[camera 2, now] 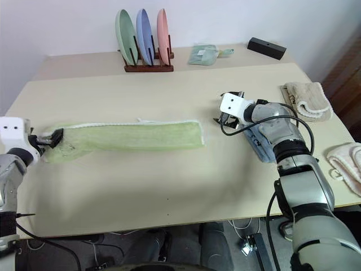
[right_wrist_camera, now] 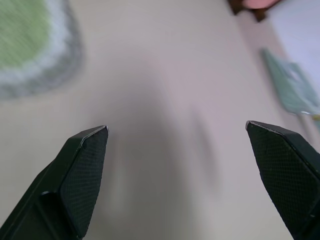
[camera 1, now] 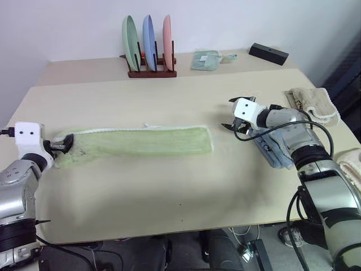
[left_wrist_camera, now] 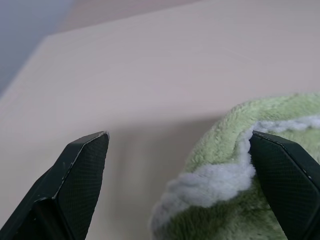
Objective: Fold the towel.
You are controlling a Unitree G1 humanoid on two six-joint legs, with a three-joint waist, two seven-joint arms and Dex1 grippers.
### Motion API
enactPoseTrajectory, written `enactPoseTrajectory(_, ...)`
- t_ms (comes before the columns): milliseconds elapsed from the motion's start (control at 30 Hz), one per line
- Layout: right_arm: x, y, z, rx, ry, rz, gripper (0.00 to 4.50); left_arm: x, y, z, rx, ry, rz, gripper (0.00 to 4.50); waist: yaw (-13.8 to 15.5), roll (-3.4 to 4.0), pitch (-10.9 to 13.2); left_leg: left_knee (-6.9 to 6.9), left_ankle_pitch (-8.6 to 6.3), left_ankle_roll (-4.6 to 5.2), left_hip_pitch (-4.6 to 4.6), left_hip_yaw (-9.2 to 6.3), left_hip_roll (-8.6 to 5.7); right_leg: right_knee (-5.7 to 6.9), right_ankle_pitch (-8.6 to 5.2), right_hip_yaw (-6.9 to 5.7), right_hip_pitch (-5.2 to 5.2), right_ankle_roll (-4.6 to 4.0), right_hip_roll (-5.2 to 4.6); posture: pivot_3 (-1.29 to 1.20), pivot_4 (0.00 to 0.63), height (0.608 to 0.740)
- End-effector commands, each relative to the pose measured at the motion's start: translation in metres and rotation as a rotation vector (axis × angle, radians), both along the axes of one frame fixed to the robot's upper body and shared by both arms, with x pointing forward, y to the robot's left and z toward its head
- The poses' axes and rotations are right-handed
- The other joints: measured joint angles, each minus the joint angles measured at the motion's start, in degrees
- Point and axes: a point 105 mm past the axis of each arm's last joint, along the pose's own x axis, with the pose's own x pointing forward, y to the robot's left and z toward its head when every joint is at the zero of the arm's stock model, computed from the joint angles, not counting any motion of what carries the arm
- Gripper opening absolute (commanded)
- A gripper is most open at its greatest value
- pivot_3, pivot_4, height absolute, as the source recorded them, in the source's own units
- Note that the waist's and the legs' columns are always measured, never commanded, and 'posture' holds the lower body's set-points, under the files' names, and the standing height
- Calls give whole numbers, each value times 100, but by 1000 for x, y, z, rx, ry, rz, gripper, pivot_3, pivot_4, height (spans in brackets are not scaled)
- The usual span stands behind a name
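The towel (camera 1: 141, 141) is light green with white edging and lies on the table as a long narrow strip running left to right. My left gripper (camera 1: 61, 145) is at its left end, open. In the left wrist view the towel's end (left_wrist_camera: 235, 200) bulges up between the spread fingers, close to one fingertip (left_wrist_camera: 280, 165), and is not pinched. My right gripper (camera 1: 228, 114) hovers open a short way right of the towel's right end, apart from it. The right wrist view shows that end's rounded corner (right_wrist_camera: 25, 40) beyond the fingers, with bare table between them.
A wooden rack (camera 1: 151, 70) holding three plates stands at the back. A small green item (camera 1: 206, 59) and a black box (camera 1: 268, 53) lie beside it. A beige towel (camera 1: 313, 104) lies at the right. A light blue towel (camera 1: 271, 151) lies under my right forearm.
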Motion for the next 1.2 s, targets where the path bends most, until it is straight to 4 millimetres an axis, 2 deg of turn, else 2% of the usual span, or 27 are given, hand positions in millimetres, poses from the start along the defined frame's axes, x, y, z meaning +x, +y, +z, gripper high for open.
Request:
enactPoseTrajectory(33, -9, -12, 28, 114, -34, -27, 4480, -6, -5, 15, -31, -63, -30, 4473, 8, 0, 0, 0, 0, 0, -2, 0, 0, -1, 0, 0, 0, 0, 0, 0, 150, 726)
enactPoseTrajectory(67, -13, -14, 28, 122, -21, -28, 4480, -8, -8, 16, -26, -63, -50, 4473, 10, 0, 0, 1, 0, 1, -2, 0, 0, -2, 0, 0, 1, 1, -2, 0, 150, 726)
enactPoseTrajectory(133, -27, -20, 23, 125, 41, -24, 4480, -16, -14, 2, -24, 24, -118, 4473, -3, 0, -1, 3, 0, 1, 1, 0, 1, 0, 1, 0, 2, 1, 0, 0, 150, 726)
enactPoseTrajectory(200, -41, -21, 15, 120, 90, -15, 4480, -25, -11, -12, -1, 111, -143, 4473, -3, 1, -2, 1, -1, 1, 3, 2, 3, 4, 0, 2, 2, 1, 1, 0, 150, 726)
enactPoseTrajectory(367, -46, -16, 9, 102, 88, -31, 4480, -29, -1, -20, 116, 208, -179, 4473, 13, 2, -2, 3, -1, 1, 9, 6, 4, 5, 4, 2, 6, -4, 2, 0, 150, 726)
enactPoseTrajectory(500, -46, -8, 10, 144, 93, -30, 4480, -23, 6, -6, 120, 147, -161, 4473, 25, 0, -3, 3, 0, 0, 12, 5, 4, 5, 4, 1, 9, -5, 2, 0, 150, 726)
enactPoseTrajectory(600, -53, 0, 12, 270, 150, -14, 4480, -24, -2, 10, 97, 47, -209, 4473, 23, -2, -4, 4, 0, -1, 7, 4, 4, 2, 5, 0, 6, -5, -1, 0, 150, 726)
enactPoseTrajectory(667, -66, 8, 17, 417, 230, 23, 4480, -29, -9, 16, 85, 11, -250, 4473, 25, -3, -4, 4, 0, -1, 4, 2, 4, 0, 5, 0, 5, -5, -1, 0, 150, 726)
enactPoseTrajectory(800, -98, 21, 18, 667, 447, 114, 4480, -39, -38, 20, 78, -6, -389, 4473, 38, -2, -3, 3, -2, 3, 1, -3, 4, -8, 5, -1, 8, -5, -3, 0, 150, 726)
enactPoseTrajectory(933, -129, 37, 8, 813, 646, 158, 4480, -47, -88, 16, 70, 19, -589, 4473, 60, -3, -4, 4, -18, 31, 10, -8, 4, -10, 4, -1, 21, -5, -4, 0, 150, 726)
enactPoseTrajectory(1033, -136, 42, -6, 859, 735, 87, 4480, -51, -124, 11, 82, 31, -714, 4473, 71, -3, -5, 6, -19, 34, 15, -7, 4, -6, 5, -1, 26, -5, -4, 0, 150, 726)
enactPoseTrajectory(1167, -139, 49, -35, 952, 856, -94, 4480, -54, -179, 4, 47, 25, -885, 4473, 111, -2, -7, 6, -18, 31, 16, -3, 4, -2, 5, -1, 22, -6, -3, 0, 150, 726)
enactPoseTrajectory(1200, -140, 52, -38, 967, 874, -112, 4480, -55, -185, 4, 33, 20, -905, 4473, 128, -3, -7, 6, -17, 29, 16, -3, 4, -1, 5, -1, 23, -6, -3, 0, 150, 726)
